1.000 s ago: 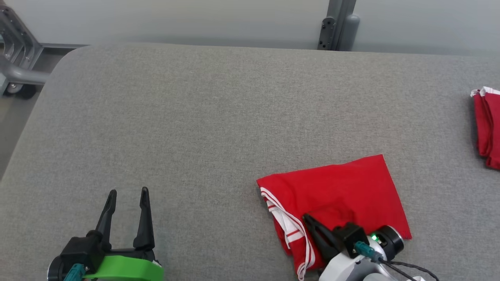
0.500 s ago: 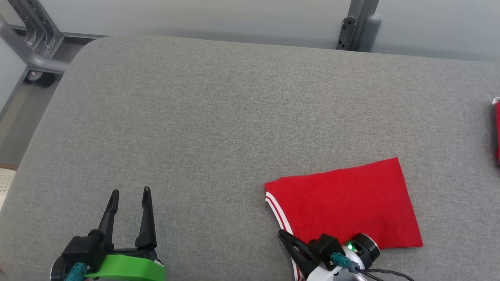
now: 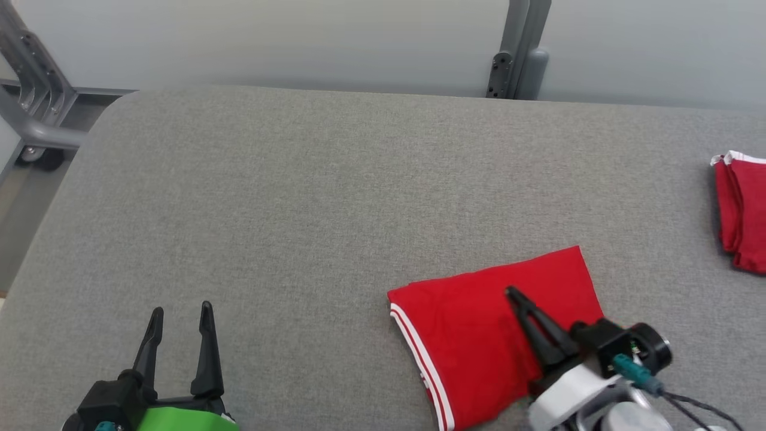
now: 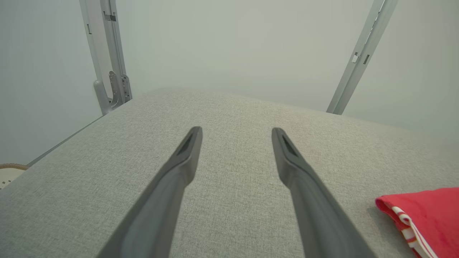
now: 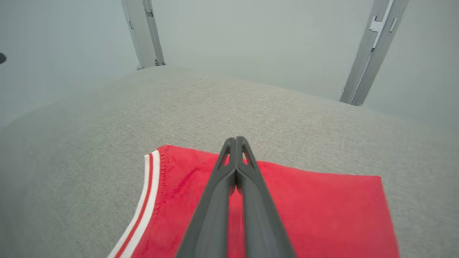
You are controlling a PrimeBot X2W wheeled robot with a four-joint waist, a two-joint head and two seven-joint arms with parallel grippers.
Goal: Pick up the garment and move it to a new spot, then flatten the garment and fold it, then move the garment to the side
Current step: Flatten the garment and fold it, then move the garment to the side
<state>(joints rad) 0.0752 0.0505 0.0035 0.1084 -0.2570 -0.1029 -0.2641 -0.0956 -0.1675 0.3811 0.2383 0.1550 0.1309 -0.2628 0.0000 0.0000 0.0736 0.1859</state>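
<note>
The grey tabletop [image 3: 299, 209] carries a folded red garment [image 3: 473, 335] at its near right, with the white-striped hem facing left. A second red cloth [image 3: 742, 209] lies well apart at the right edge. The left gripper [image 3: 182, 309] stands over bare tabletop at near left, jaws open and empty. The right gripper [image 3: 512, 292] points over the garment, jaws closed together with nothing between them.

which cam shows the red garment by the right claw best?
Head view: nearly the whole folded garment on the grey table, right claw over it. Right wrist crops its near edge; left wrist catches a striped corner.
</note>
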